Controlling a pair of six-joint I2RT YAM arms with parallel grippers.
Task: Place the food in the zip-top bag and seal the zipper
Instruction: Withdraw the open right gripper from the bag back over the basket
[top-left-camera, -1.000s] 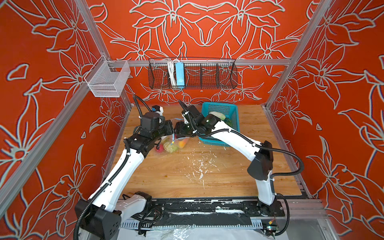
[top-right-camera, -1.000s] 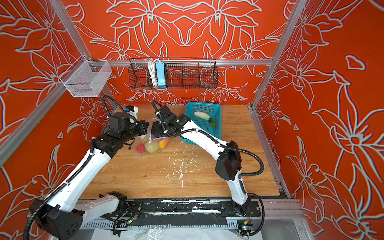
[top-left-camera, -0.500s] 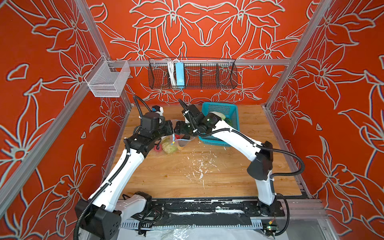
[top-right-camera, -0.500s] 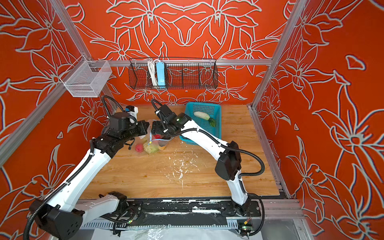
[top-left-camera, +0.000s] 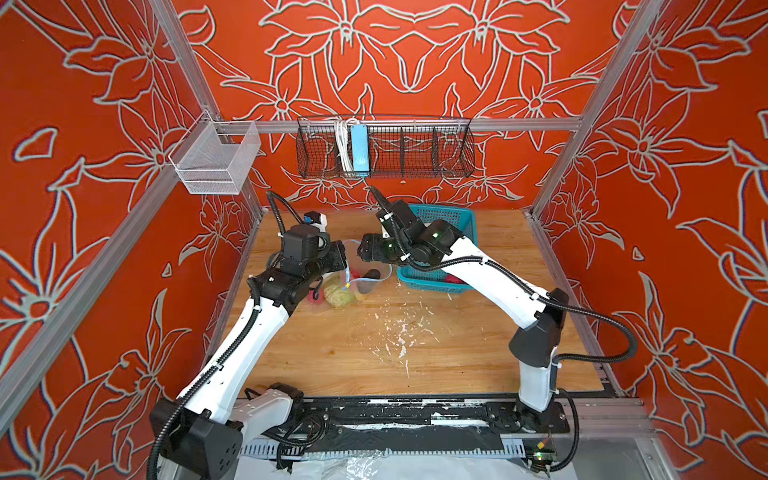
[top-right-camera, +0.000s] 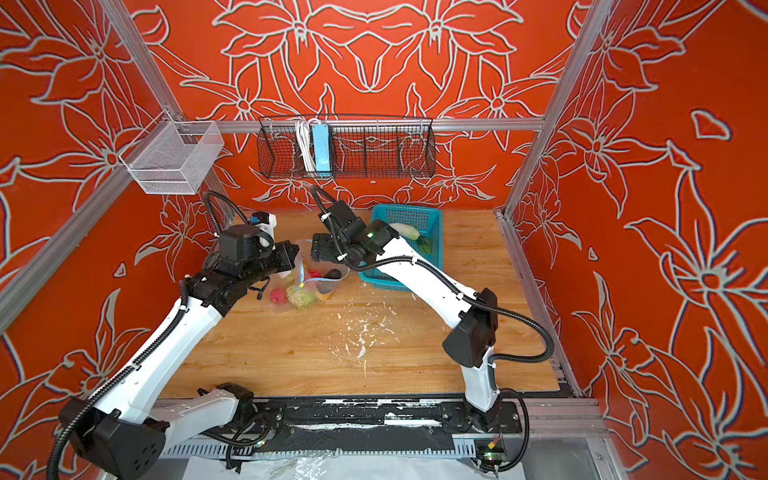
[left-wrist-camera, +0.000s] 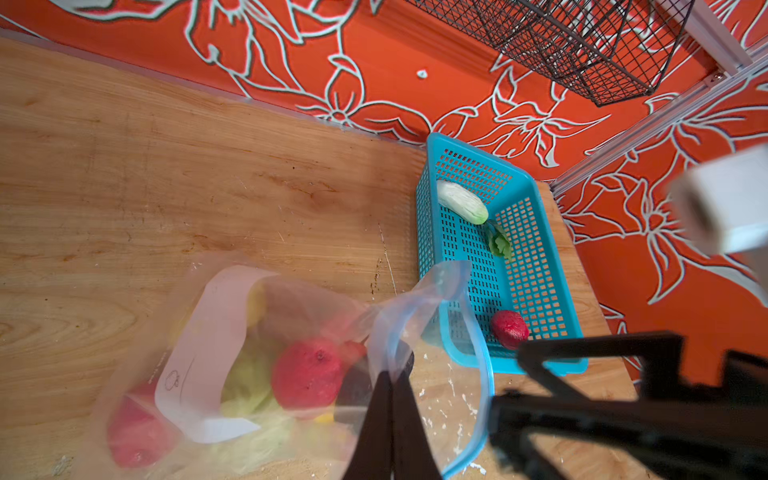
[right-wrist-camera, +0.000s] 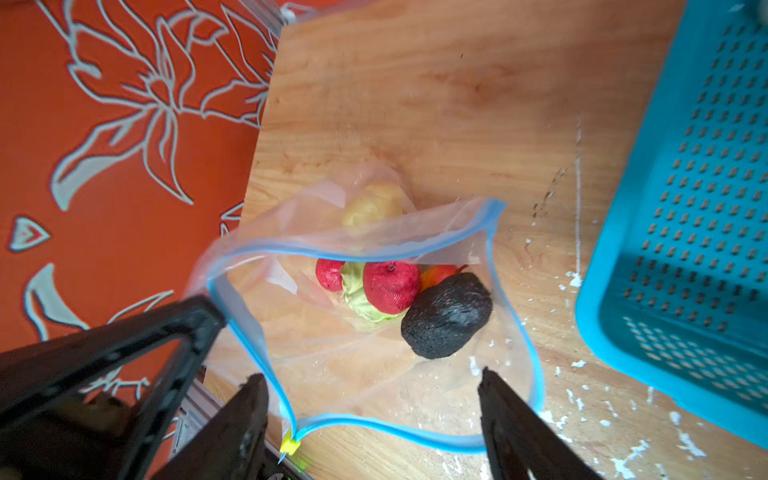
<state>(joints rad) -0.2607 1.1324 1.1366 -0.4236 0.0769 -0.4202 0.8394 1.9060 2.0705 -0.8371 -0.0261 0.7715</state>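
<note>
Right gripper (right-wrist-camera: 370, 376) is opening wider, empty, avocado (right-wrist-camera: 446, 316) now lying in zip-top bag (right-wrist-camera: 415, 226) (left gripper (left-wrist-camera: 392, 374) clamping its rim)

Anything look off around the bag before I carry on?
Nothing spilled or broken, but white flecks scatter over the table beside the bag; they look like chipped paint, not contents. The left pincer pinches the bag's gaping mouth. A radish, a cucumber and a green leaf lie unbagged in the basket.
</note>
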